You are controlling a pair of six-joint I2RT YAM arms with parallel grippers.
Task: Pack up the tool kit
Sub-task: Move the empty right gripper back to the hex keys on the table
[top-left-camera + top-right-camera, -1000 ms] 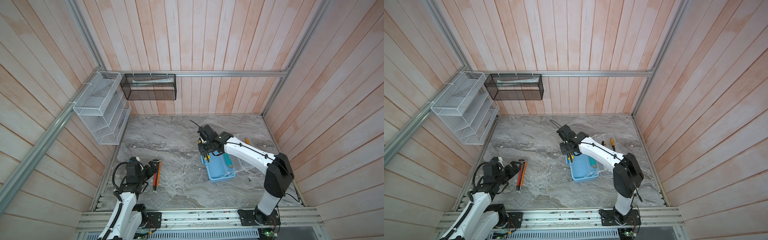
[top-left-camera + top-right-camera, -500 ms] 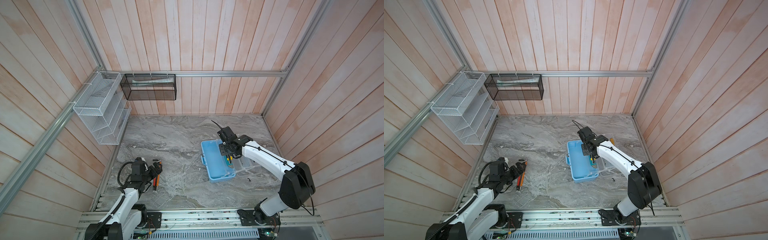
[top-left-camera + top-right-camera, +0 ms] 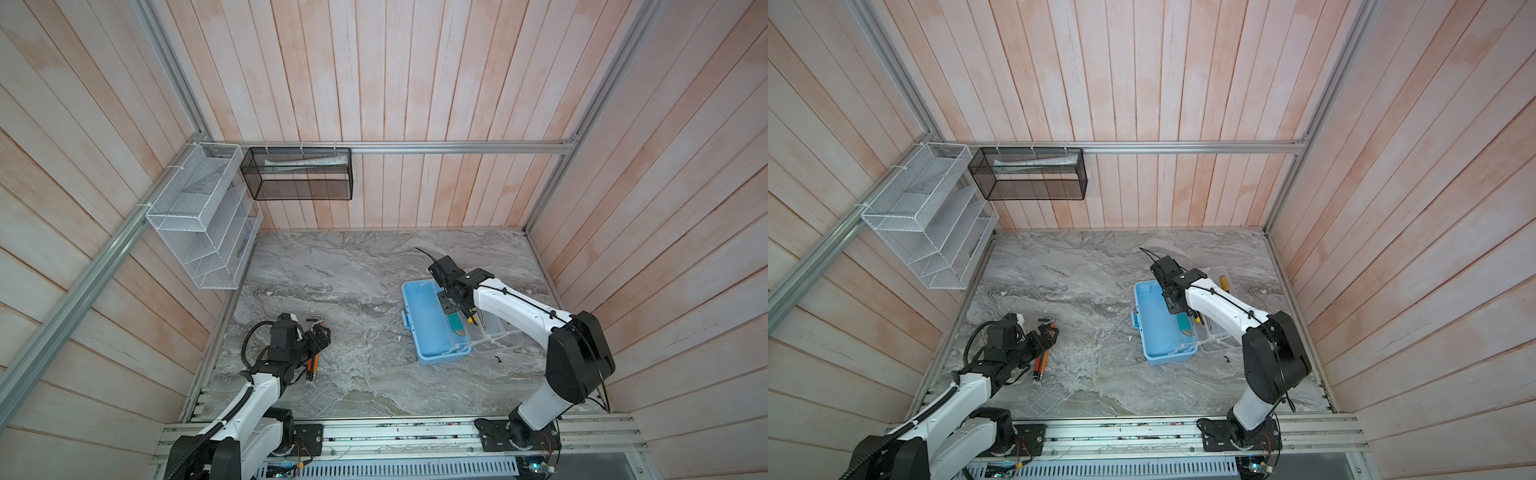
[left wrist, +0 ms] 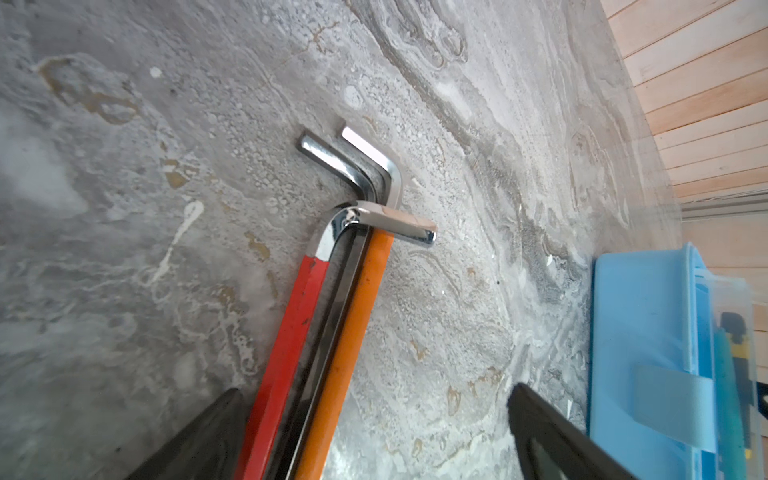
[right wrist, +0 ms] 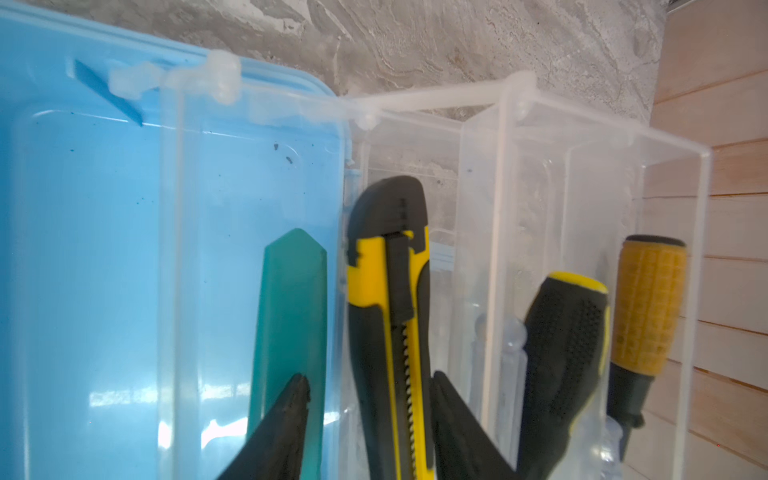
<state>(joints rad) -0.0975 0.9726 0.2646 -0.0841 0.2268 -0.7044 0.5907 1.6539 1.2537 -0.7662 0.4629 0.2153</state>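
The tool kit [image 3: 428, 328], a light blue box, lies open near the right edge of the bench [image 3: 332, 270], with its clear tray [image 5: 498, 166] swung out toward that edge to take tools. The right claw [image 5: 370, 378] straddles a yellow-and-black utility knife [image 5: 388, 291] lying there, jaws parted with a gap, likely a release. Near the front left corner the left claw [image 4: 374, 392], spread wide, hangs over the hex keys [image 4: 353, 266], probably the next pick. The bench is grey marbled stone, walled in by pale wood planks [image 3: 374, 83].

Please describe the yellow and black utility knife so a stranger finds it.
Find the light blue plastic box on the grey marble table. In the clear plastic tray beside it lies the yellow and black utility knife: flat, unlike the round-handled screwdrivers.
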